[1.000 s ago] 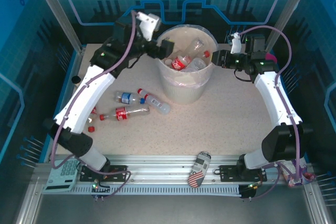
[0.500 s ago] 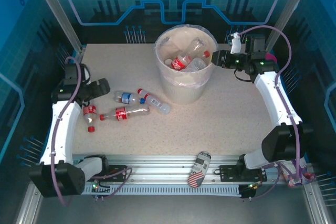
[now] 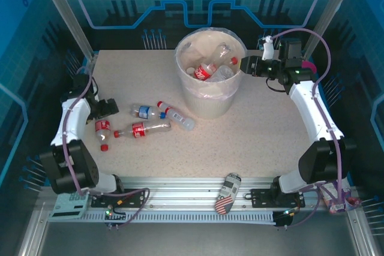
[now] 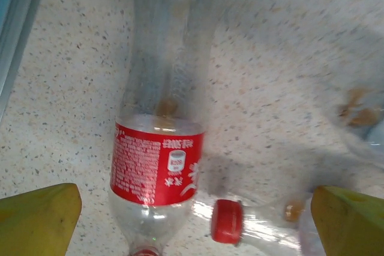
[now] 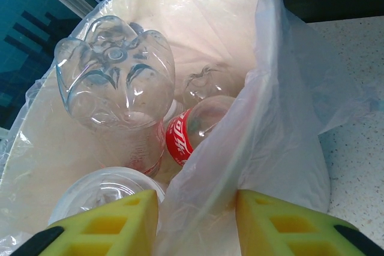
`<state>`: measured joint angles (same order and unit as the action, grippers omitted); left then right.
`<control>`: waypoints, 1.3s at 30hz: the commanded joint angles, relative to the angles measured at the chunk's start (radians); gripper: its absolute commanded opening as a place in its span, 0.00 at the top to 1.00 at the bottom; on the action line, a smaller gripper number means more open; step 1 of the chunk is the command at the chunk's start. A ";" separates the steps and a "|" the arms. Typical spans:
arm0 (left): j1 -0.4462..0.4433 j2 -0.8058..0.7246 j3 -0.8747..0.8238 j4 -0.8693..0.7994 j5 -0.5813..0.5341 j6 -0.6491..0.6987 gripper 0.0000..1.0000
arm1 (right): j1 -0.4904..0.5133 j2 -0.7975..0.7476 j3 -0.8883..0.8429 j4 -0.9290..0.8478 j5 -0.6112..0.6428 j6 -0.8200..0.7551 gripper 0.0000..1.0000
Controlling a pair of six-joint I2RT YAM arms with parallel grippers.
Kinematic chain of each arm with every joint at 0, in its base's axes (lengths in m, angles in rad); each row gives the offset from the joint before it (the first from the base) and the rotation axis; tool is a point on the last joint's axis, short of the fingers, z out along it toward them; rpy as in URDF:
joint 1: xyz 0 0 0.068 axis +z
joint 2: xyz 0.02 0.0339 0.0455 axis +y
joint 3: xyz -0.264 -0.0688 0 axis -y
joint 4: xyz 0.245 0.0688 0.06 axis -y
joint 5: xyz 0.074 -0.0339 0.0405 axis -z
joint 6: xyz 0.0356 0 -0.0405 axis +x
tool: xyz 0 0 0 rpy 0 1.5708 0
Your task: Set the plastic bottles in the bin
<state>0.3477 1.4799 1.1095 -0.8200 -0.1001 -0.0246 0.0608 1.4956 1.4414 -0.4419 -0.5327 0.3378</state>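
**Top external:** bin (image 3: 210, 97) at far centre of table (image 3: 258, 136), holding several bottles. More plastic bottles (image 3: 142, 129) lie left of it. Left gripper (image 3: 107, 110) is beside them, and right gripper (image 3: 247, 64) is at the bin rim.

**Left wrist:** 2 fingers (image 4: 36, 223) spread wide, with 1 red-label bottle (image 4: 157, 169) lying between them, touching neither.

**Right wrist:** 2 fingers (image 5: 108, 223) closed on the bin's bag-lined rim.

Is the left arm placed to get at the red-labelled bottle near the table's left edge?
Probably yes: the left gripper hangs open over the red-labelled bottle, nothing between them; another bottle's red cap lies close beside.
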 commanded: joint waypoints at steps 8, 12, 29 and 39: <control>0.081 0.172 0.054 0.063 0.168 0.189 0.01 | 0.016 0.011 0.001 0.054 -0.086 0.027 0.60; 0.086 0.210 0.061 0.090 0.132 0.193 0.01 | 0.013 0.011 -0.003 0.054 -0.088 0.029 0.60; 0.074 0.305 0.100 0.054 0.078 0.190 0.36 | 0.010 0.037 0.006 0.057 -0.090 0.026 0.60; 0.038 0.290 0.151 0.005 0.047 0.173 0.41 | 0.003 0.046 -0.005 0.069 -0.096 0.034 0.60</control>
<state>0.3939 1.7702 1.2209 -0.7635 -0.0322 0.1570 0.0597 1.5284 1.4399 -0.3897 -0.5915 0.3649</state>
